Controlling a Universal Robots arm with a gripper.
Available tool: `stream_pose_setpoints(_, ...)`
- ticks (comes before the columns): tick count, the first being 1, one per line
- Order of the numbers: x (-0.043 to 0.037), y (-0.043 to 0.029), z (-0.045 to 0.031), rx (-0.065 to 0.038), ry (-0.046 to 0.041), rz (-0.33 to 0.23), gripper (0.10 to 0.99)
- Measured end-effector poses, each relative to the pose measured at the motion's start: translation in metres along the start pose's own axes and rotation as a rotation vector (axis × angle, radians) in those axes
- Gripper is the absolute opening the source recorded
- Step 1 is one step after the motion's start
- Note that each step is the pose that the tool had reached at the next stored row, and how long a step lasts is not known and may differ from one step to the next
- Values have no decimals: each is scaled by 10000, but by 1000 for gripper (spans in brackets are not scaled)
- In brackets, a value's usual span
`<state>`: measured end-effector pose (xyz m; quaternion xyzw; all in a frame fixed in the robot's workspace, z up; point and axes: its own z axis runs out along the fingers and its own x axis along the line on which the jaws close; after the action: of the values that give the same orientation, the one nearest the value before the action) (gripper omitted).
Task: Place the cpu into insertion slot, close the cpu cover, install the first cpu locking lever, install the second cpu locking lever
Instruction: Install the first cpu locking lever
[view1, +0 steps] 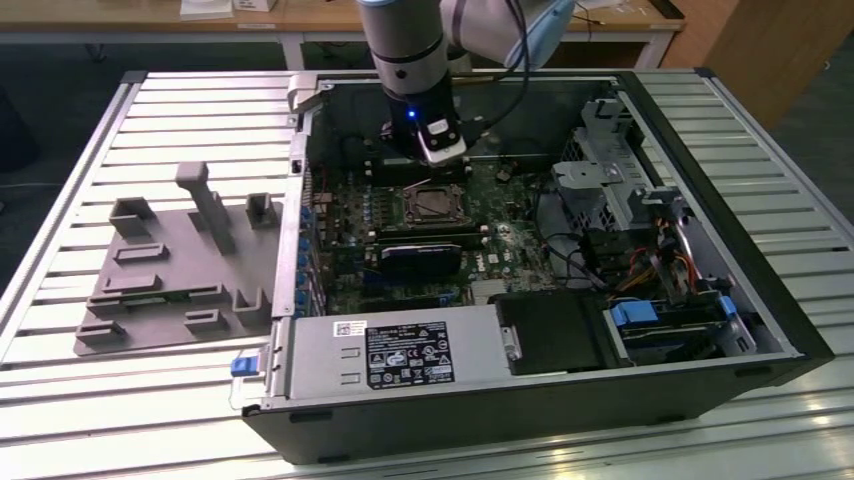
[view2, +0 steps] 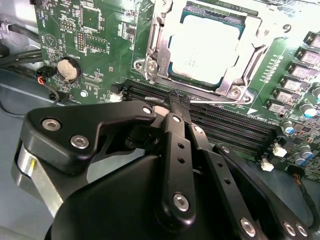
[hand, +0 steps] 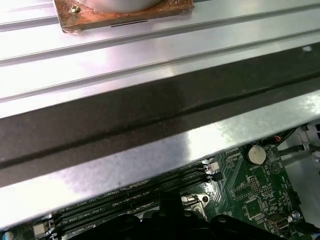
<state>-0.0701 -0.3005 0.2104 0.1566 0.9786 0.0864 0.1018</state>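
In the exterior view an open computer case (view1: 534, 430) lies on a slatted metal surface (view1: 107, 400), with a grey moulded tray (view1: 160, 280) to the exterior view's left of it. The arm reaches down into the case. Its hand (view1: 441, 152) hangs just above the slot (view1: 434, 205), a small square with a dark centre and a silvery surround on the green board (view1: 514, 250).

In the second wrist view the cpu (view2: 207, 47) lies flat in the slot with its silver-grey top facing up. It is square, so it has no long axis, and its edges run parallel to the socket's. The cover (view2: 160, 55) is folded down over it and frames it through the window. A thin silvery lever (view2: 220, 102) lies along the socket's near edge, between it and the black memory slots (view2: 235, 127). The hand's fingers are drawn together, tips at the lever's end. They do not clamp it.

In the first wrist view the case's metal wall (hand: 150, 160) crosses the picture, with the memory slots and a coin cell (hand: 256, 154) beyond it.
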Motion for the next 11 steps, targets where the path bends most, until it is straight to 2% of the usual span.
stream_pose_setpoints(11,12,33,12,105,-34,-24,102)
